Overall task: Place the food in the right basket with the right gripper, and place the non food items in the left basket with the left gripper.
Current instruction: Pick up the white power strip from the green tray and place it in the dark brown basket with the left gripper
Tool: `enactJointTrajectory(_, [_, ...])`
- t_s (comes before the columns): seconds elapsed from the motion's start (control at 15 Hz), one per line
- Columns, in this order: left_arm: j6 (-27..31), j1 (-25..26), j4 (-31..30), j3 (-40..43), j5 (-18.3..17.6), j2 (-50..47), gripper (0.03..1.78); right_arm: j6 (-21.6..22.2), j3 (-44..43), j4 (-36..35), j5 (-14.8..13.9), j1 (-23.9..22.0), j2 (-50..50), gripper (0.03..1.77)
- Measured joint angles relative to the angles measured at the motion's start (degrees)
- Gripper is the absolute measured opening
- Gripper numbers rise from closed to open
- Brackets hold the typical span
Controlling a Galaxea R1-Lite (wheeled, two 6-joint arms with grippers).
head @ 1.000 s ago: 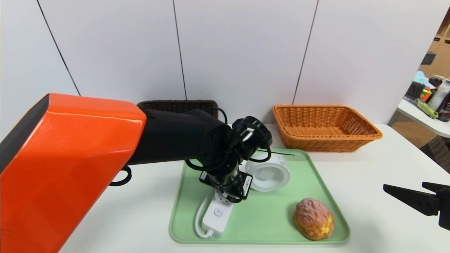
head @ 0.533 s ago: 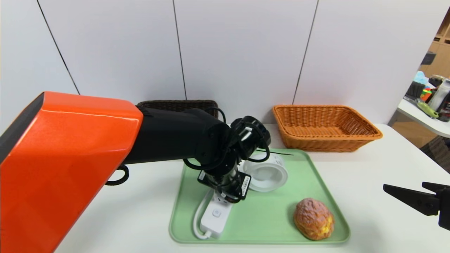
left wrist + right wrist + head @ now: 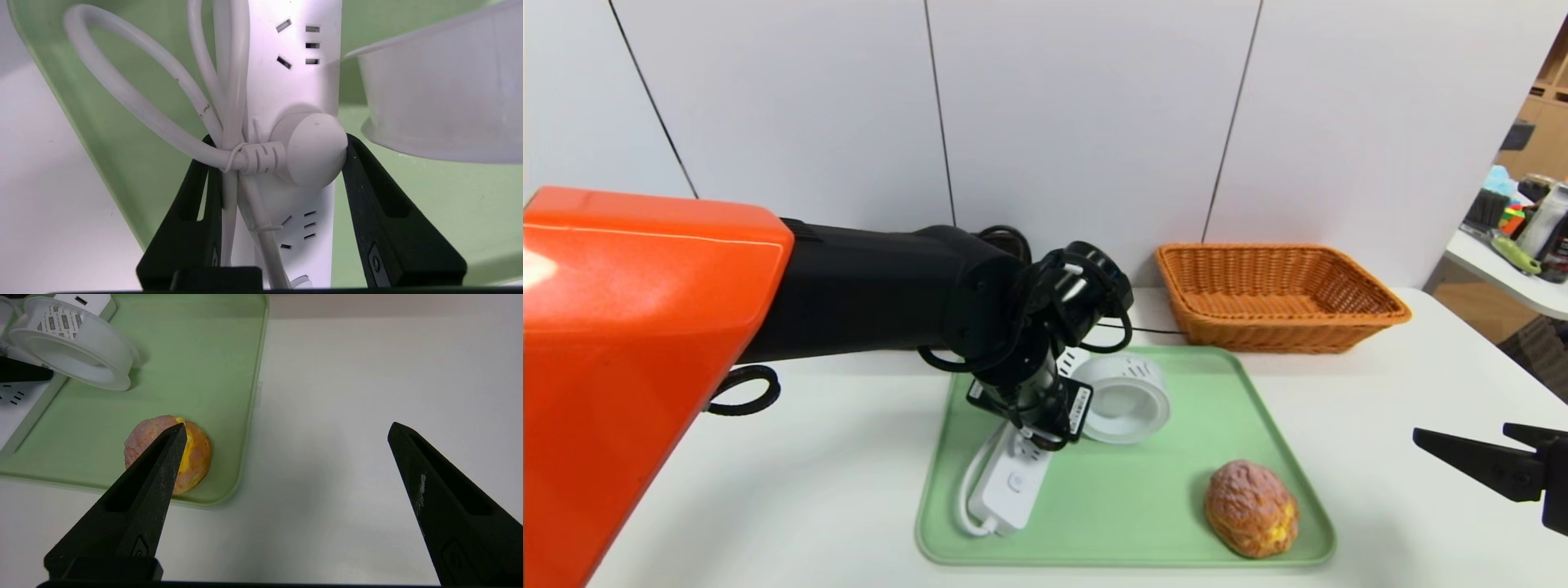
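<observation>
The left gripper (image 3: 278, 141), angled steeply down over the green tray (image 3: 1143, 523), is clamped on the white power strip (image 3: 294, 81); the right gripper (image 3: 286, 430) hangs wide apart beside the tray.

We see a pale green tray (image 3: 1258, 425) on a white tabletop (image 3: 1421, 359). On it lie a white power strip (image 3: 1005, 494) with a white cord (image 3: 135, 102), a translucent white plastic bowl (image 3: 1125, 398) and a brown-pink bun (image 3: 1251, 508) showing yellow. The right basket (image 3: 1278, 296) is woven orange. The left arm's shell (image 3: 629, 343) is orange, its tool (image 3: 278, 163) black; the right tool (image 3: 286, 433) is black too.
</observation>
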Motion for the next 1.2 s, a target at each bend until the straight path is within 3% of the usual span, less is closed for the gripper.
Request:
enactJointTrajectory(0.6, [0.78, 0.28, -0.06, -0.09, 0.04, -1.05, 0.86, 0.02, 0.00, 0.00, 0.00, 0.00, 0.00, 1.70])
enactJointTrajectory(1.2, [4.89, 2.99, 2.86, -0.13, 2.23, -9.75, 0.86, 0.02, 0.20, -0.11, 0.02, 0.05, -0.04, 1.70])
